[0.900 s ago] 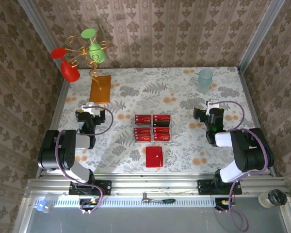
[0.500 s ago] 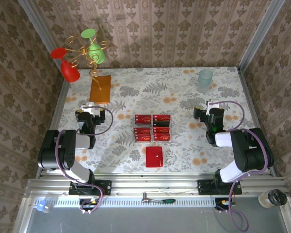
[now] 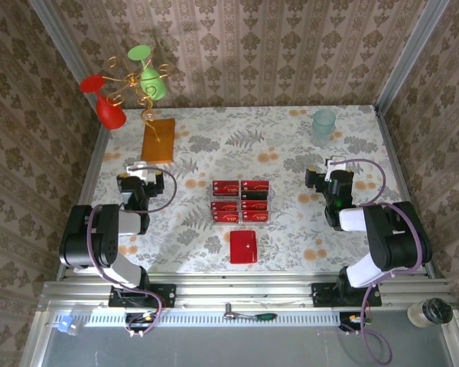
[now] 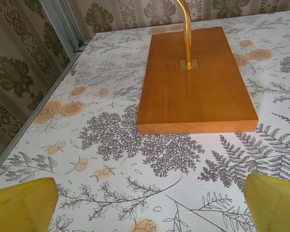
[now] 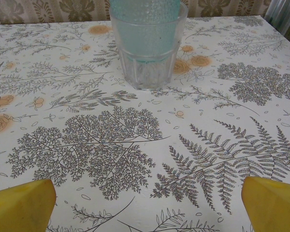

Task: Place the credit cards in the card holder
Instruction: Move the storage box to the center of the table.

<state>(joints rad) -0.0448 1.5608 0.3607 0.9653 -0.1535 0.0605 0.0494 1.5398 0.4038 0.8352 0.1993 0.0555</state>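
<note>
Cards: the cards, mostly red with a black one among them, sit in a clear rack in two columns at the middle of the worktop [image 3: 306, 245]; none is in the wallet, as far as can be seen.
Wallet: the red wallet [image 3: 243, 247] lies flat and looks folded shut, just on the near side of the cards and not touching them.
Left hand: the left hand [image 4: 147, 203] is spread wide and holds nothing; it faces a wooden slab [image 4: 193, 82], well apart from the cards.
Right hand: the right hand [image 5: 147, 203] is spread wide and empty; it faces a glass [image 5: 147, 43], well apart from the cards.
Done: nothing yet, by my reading.
Left: opening the wallet and putting in all the cards.
</note>
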